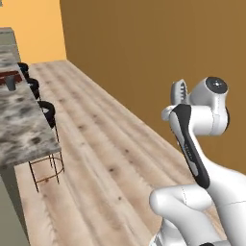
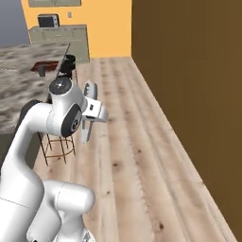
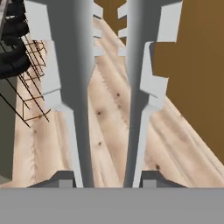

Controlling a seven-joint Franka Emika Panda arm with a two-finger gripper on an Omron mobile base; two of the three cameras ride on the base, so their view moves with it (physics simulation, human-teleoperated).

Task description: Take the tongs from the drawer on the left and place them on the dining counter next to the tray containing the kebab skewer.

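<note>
My gripper [image 3: 107, 179] is shut on the tongs [image 3: 78, 87], whose two pale grey arms run up the hand view from between the finger tips. In the left base view the tongs' scalloped tip [image 1: 178, 91] sticks up from the gripper [image 1: 174, 106], held high over the wood floor. The right base view shows the tongs [image 2: 89, 92] crossing the gripper [image 2: 90, 113]. The dining counter [image 1: 19, 120] [image 2: 23, 71] lies to the left, with the dark reddish tray [image 1: 10, 77] [image 2: 45, 67] on it. The kebab skewer is too small to make out. The drawer is out of view.
Black stools [image 1: 48, 113] [image 2: 68, 61] line the dining counter's near side. A tall brown wall [image 2: 189, 94] runs along the right. A wall counter with a microwave [image 2: 47, 21] stands at the far end. Bare wood floor [image 1: 110, 158] lies between counter and wall.
</note>
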